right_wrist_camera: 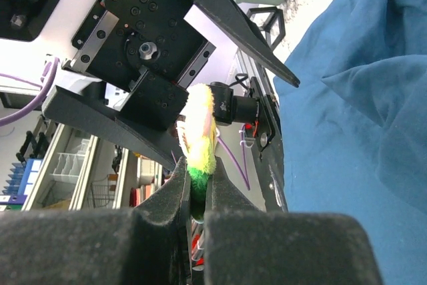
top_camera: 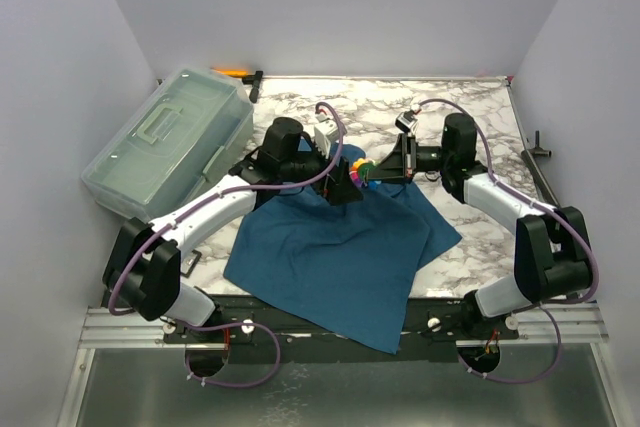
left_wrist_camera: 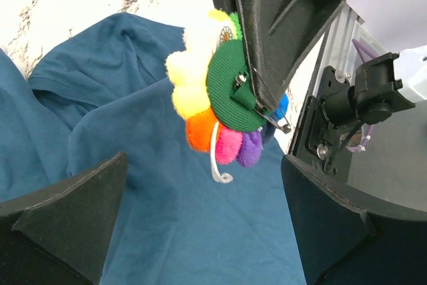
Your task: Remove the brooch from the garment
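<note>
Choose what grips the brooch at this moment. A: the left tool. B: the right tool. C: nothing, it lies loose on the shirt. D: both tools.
B: the right tool is shut on the brooch, while the left tool stands open, not touching it.

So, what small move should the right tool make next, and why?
Probably carry the brooch sideways to the marble table. The right tool is shut on it, its pin looks open, and it appears to hang clear of the teal T-shirt, so the removal seems done.
</note>
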